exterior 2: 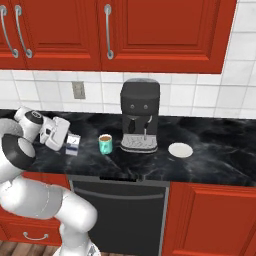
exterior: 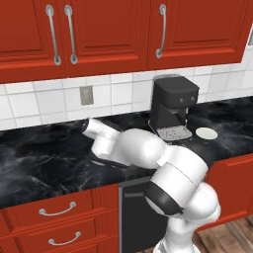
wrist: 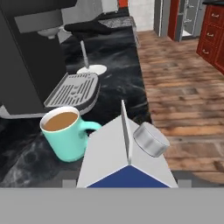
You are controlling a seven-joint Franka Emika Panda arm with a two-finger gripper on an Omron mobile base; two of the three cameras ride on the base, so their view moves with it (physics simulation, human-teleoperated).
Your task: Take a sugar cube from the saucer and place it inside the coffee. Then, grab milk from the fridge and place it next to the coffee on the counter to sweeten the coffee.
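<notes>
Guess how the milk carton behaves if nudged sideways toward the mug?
The milk carton looks tall and narrow-based, so it probably tips rather than slides. Its flat walls look smooth, likely slippery. It stands close to the coffee mug, so a tip could knock the full mug.

counter (exterior 2: pixel 210 145): glossy black stone look with white veining, smooth
coffee (wrist: pixel 68 133): teal mug, smooth glazed ceramic look; brown liquid inside, flat and matt
milk (wrist: pixel 124 155): carton with a matt paperboard look, white gable over a blue panel; round cap at its 2 o'clock, dull grey metal look
saucer (exterior 2: pixel 180 150): plain white, smooth
coffee machine (exterior 2: pixel 140 107): black plastic look, slight sheen; drip grille ribbed grey metal
cabinets (exterior 2: pixel 150 30): red lacquered wood, satin
cabinet handles (exterior 2: pixel 108 30): brushed metal
floor (wrist: pixel 183 87): wood planks, matt
</notes>
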